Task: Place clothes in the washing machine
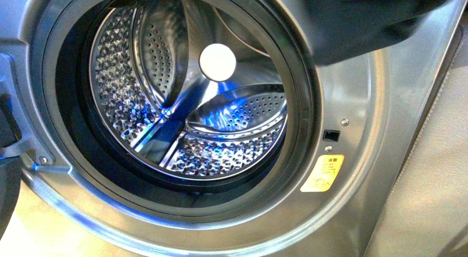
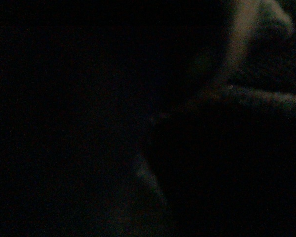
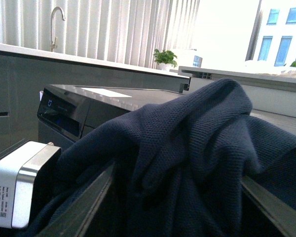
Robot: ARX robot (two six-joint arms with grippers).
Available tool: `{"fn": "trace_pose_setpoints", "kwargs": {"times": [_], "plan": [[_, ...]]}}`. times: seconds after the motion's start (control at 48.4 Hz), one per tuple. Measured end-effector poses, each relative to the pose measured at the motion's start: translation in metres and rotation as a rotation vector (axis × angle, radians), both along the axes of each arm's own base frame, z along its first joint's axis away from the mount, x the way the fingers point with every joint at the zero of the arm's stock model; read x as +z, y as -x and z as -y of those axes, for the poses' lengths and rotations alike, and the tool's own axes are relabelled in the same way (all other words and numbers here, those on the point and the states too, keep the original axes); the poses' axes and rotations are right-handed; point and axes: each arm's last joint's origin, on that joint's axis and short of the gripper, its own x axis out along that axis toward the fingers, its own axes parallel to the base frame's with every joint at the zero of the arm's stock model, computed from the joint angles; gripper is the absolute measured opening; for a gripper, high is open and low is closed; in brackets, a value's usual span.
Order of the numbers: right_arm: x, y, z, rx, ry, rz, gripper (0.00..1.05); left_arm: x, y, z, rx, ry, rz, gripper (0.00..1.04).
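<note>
The silver-grey front-loading washing machine point(image 1: 353, 102) fills the front view. Its round dark-rimmed porthole stands open on the shiny perforated steel drum point(image 1: 232, 130), which has a white round cap point(image 1: 217, 62) at its back and no fabric inside it. The dark navy-blue knitted clothes point(image 1: 364, 25) hang as a bunched mass at about 1 o'clock from the porthole. They are outside the drum, overlapping the upper rim and the panel beside it. A small yellow sticker point(image 1: 323, 173) sits on the panel at about 4 o'clock from the opening.

In the right wrist view the same navy fabric is heaped up between and over the right gripper point(image 3: 177, 212). Its two dark fingers point(image 3: 81, 210) show only as bars on either side of the cloth. The fingertips are buried, so I cannot tell whether the jaws are pinching the garment or merely carrying it. The left wrist view is dark.
</note>
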Motion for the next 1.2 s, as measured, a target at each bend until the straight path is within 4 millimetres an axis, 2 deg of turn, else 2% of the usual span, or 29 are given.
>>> {"fn": "trace_pose_setpoints", "kwargs": {"times": [0.124,0.248,0.392,0.744,0.971,1.198], "plan": [[0.0,0.0,0.0,0.0,0.0,0.001,0.84,-0.008,-0.003,-0.014,0.037,-0.003,-0.021,0.22],[0.0,0.0,0.0,0.0,-0.002,0.001,0.99,-0.017,-0.009,-0.027,0.07,-0.011,-0.053,0.22],[0.0,0.0,0.0,0.0,-0.002,0.001,0.97,-0.035,-0.017,-0.046,0.101,-0.038,-0.107,0.22],[0.0,0.0,0.0,0.0,-0.001,0.001,0.97,-0.115,-0.017,-0.12,0.222,-0.104,-0.205,0.22],[0.0,0.0,0.0,0.0,-0.001,0.001,0.97,-0.154,-0.016,-0.142,0.286,-0.107,-0.249,0.22],[0.0,0.0,0.0,0.0,-0.001,0.001,0.97,-0.182,-0.027,-0.149,0.348,-0.105,-0.335,0.22]]}}
